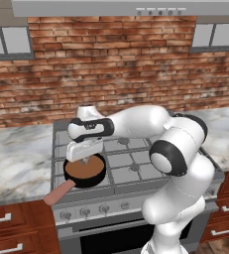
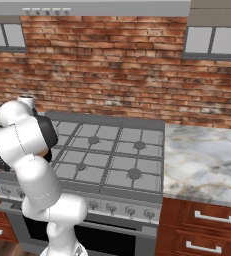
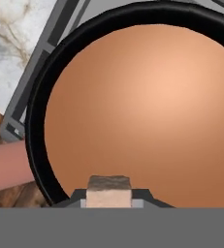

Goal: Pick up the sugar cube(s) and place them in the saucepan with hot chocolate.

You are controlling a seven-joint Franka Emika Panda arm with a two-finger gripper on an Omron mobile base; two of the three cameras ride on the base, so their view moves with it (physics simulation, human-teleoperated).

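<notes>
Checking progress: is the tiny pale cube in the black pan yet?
Not yet: the cube sits between the gripper's fingertips, above the brown liquid.

Pan (image 1: 85,171) sits on stove (image 1: 131,166), front left burner, handle (image 1: 59,192) sticking out past front edge. My gripper (image 1: 85,159) w/ sugar cube (image 3: 108,190) is right above pan, counter (image 1: 17,158) on left.

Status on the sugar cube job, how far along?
Pick looks done: the sugar cube sits clamped between the fingers. In hand: the gripper hangs right over the saucepan, brown liquid below. Left: open and drop the cube in.
</notes>
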